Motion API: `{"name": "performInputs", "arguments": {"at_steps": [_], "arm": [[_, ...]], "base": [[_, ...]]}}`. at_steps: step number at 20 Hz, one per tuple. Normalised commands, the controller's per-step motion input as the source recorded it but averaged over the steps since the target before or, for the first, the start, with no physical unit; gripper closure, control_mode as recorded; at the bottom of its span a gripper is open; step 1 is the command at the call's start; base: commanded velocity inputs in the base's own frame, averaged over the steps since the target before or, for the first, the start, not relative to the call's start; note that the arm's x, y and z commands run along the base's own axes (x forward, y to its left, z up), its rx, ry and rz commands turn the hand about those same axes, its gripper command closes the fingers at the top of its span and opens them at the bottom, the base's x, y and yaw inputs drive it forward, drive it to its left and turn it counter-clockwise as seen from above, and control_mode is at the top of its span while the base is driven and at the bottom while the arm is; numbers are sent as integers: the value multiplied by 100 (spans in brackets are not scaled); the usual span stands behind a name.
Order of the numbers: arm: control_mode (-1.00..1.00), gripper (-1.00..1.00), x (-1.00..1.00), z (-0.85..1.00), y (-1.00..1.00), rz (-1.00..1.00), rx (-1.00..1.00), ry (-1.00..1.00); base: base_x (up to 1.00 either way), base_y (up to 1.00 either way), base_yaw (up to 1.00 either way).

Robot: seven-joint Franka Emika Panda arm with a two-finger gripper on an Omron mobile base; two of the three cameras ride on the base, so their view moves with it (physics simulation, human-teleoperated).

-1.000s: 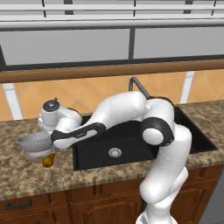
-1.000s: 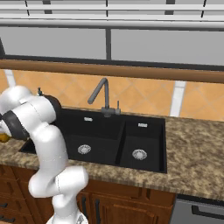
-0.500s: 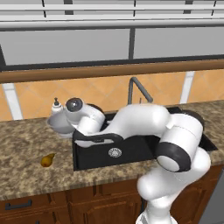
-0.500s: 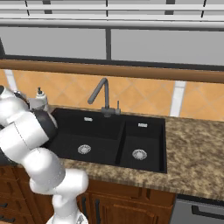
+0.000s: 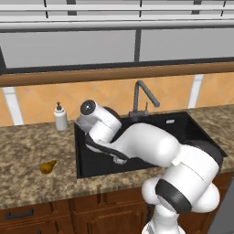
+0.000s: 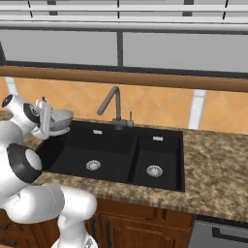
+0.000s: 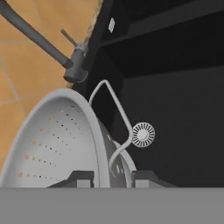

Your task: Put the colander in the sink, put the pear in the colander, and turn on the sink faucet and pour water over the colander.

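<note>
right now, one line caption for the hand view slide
Pincer shut on the rim of the colander, held roughly upright over the black sink, drain below, faucet behind.

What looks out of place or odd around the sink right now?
Little stands out. The colander is held roughly upright by the gripper above the wide basin of the sink, not set down. The pear lies loose on the counter left of the sink.

I saw the colander at the left of the frame, above the sink's left edge. The faucet stood behind the sink, and the pear lay lower left on the counter.
</note>
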Motion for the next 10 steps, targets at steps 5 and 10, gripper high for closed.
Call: {"name": "performInputs", "arguments": {"at_steps": [5, 10], "arm": [[-100, 100, -7, -6, -51, -50, 5, 4], [-100, 100, -9, -40, -35, -45, 1, 6]], "base": [[0, 0, 0], [0, 0, 0]]}}
